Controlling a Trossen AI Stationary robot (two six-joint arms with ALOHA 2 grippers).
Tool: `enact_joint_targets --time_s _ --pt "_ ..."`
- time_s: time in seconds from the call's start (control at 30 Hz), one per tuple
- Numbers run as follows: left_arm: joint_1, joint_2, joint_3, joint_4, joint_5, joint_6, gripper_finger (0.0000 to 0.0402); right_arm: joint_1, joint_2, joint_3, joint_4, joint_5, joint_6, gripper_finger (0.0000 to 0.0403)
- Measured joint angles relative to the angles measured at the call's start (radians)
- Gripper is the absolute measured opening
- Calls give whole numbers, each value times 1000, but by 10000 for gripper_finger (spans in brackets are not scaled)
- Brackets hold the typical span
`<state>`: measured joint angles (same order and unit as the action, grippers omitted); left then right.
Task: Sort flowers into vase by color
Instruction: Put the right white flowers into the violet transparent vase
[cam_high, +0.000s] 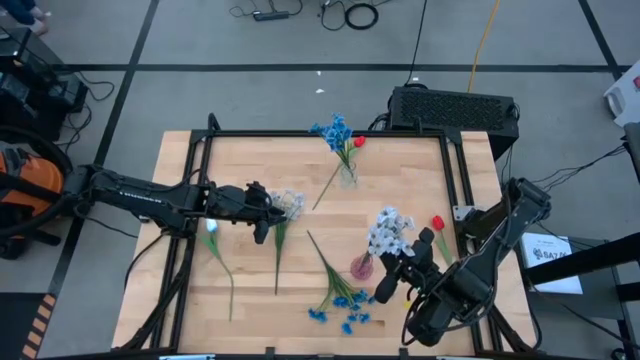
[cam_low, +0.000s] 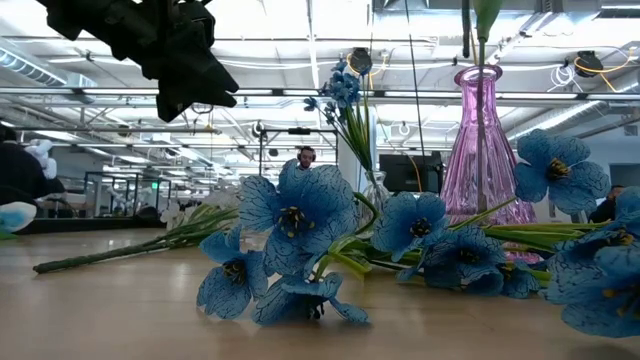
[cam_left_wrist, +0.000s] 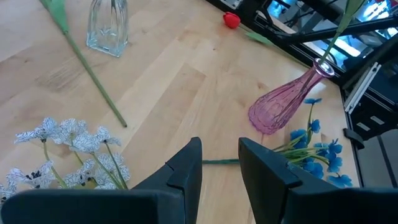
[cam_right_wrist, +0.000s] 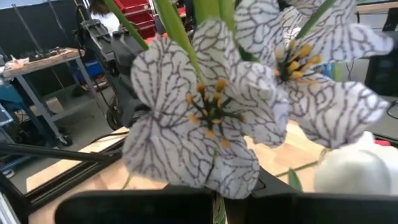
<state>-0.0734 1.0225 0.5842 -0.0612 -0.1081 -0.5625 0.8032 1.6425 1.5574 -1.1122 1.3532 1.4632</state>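
Observation:
My left gripper (cam_high: 268, 208) (cam_left_wrist: 221, 163) hovers open above the table, beside a pale lavender-white cluster (cam_high: 288, 203) (cam_left_wrist: 68, 149) that lies flat on the wood. My right gripper (cam_high: 392, 272) stands at the pink vase (cam_high: 362, 266) (cam_low: 482, 150), shut on a second pale cluster (cam_high: 390, 232) (cam_right_wrist: 211, 118), whose stem goes down into the vase. A blue cluster (cam_high: 342, 305) (cam_low: 300, 230) lies on the table near the vase. The clear vase (cam_high: 347, 175) (cam_left_wrist: 107, 28) holds a blue cluster (cam_high: 333, 130), and a red tulip (cam_high: 359, 142) lies beside it. My right gripper holds the pale cluster by its green stem (cam_right_wrist: 217, 208), just below the blossoms, pinched between the two fingers. The blossoms fill the wrist view and hide most of the contact. The flower stands upright, its stem (cam_low: 482, 25) leading down into the pink vase's neck.
A white tulip (cam_high: 212, 226) lies on the table left of my left gripper. A red tulip (cam_high: 437, 222) (cam_left_wrist: 231, 20) lies by the right side of the black frame (cam_high: 455, 170). A red tulip's green stem (cam_high: 325, 188) lies beside the clear vase.

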Motion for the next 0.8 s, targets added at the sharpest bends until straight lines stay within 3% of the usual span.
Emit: enact_joint_targets --time_s 0.17,0.57,0.8 --pt "0 0 0 0 0 0 111 0 -35 0 -29 3 9 0" --pt "0 0 0 0 0 0 111 -5 -59 -1 -37 5 -139 0" --pt "0 0 0 0 0 0 111 -5 -58 -83 41 4 -121 0"
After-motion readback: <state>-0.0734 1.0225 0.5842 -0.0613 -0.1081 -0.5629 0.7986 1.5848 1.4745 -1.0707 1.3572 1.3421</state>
